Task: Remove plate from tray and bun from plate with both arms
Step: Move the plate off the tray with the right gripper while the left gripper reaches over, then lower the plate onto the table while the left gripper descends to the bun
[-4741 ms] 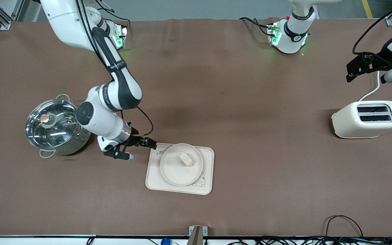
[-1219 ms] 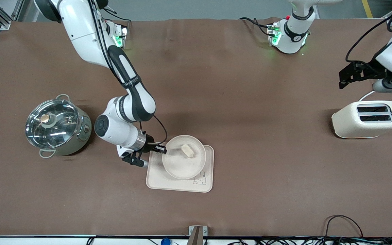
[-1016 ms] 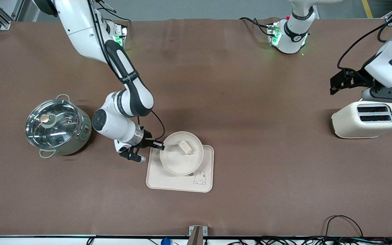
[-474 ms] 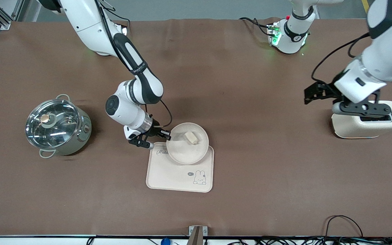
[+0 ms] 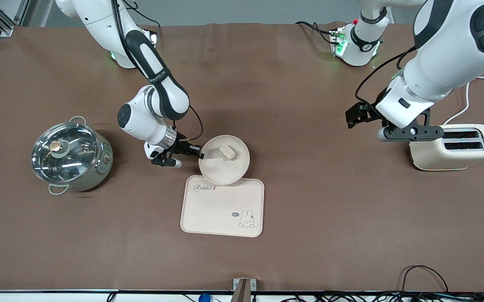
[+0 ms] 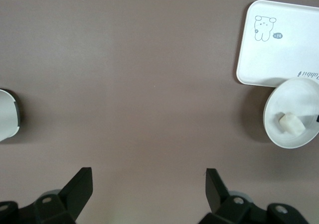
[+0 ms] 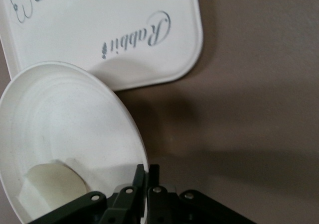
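Observation:
The round cream plate [image 5: 221, 167] hangs slightly tilted over the tray's rim and the brown mat beside it. My right gripper [image 5: 200, 154] is shut on the plate's rim, one finger inside and one outside. The pale bun [image 5: 227, 152] lies in the plate. The right wrist view shows the plate [image 7: 65, 129], the bun [image 7: 50, 184] and my right gripper [image 7: 148, 170] pinching the rim. My left gripper [image 5: 353, 117] is open and empty over bare mat between the plate and the toaster. Past my left gripper [image 6: 147, 179], the left wrist view shows the plate [image 6: 299, 97] and the bun [image 6: 291, 124].
A rectangular cream tray with a rabbit drawing [image 5: 222, 205] lies nearer to the front camera than the plate, with nothing on it. A steel pot with a glass lid [image 5: 70, 156] stands toward the right arm's end. A cream toaster [image 5: 456, 147] stands toward the left arm's end.
My right gripper has lifted the plate with the bun off the tray and carried it toward the robots' bases. My left arm has swung in over the toaster toward the table's middle.

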Motion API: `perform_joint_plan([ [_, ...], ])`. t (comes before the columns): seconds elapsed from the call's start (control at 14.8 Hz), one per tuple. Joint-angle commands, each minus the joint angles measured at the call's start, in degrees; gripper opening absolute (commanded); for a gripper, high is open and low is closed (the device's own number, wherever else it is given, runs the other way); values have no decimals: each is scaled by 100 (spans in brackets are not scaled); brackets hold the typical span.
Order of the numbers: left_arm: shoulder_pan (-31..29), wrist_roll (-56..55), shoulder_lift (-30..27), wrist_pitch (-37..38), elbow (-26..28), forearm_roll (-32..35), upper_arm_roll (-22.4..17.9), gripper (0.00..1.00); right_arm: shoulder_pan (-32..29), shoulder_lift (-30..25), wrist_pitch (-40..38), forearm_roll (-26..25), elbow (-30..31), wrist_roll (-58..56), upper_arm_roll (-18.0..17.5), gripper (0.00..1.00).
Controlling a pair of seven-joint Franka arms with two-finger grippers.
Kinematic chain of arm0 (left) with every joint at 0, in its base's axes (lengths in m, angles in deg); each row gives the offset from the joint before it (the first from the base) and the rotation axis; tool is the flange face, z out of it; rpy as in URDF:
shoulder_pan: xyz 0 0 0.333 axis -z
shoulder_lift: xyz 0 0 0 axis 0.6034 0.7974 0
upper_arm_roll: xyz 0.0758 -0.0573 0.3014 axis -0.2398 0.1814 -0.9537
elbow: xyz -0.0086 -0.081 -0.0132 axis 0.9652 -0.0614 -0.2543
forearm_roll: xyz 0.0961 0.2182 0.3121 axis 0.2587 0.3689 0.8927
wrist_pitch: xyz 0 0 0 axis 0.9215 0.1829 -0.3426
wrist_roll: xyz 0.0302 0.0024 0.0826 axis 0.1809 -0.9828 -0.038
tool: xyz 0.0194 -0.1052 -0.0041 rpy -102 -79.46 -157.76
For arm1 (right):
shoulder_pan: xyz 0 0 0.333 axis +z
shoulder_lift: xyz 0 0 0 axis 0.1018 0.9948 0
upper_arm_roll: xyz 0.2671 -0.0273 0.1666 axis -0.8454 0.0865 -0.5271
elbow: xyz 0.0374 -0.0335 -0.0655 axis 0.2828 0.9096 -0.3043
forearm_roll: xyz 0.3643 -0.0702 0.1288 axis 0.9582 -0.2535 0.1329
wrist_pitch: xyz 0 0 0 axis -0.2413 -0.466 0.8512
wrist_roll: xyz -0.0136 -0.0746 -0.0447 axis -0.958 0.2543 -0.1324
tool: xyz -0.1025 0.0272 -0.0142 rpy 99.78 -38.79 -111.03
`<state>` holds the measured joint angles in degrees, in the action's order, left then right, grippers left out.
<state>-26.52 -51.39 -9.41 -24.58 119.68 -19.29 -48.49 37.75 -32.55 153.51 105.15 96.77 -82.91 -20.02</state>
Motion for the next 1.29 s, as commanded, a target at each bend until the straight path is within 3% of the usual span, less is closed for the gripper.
perform_joint_plan([
  [0.0,109,-374,17,-125,73,-16,65,100,69,-375,70,619,491,-696,-43,0],
  [1.22,1603,-3564,1344,-1742,214,20,66,100,465,-103,650,753,632,-785,-25,0],
])
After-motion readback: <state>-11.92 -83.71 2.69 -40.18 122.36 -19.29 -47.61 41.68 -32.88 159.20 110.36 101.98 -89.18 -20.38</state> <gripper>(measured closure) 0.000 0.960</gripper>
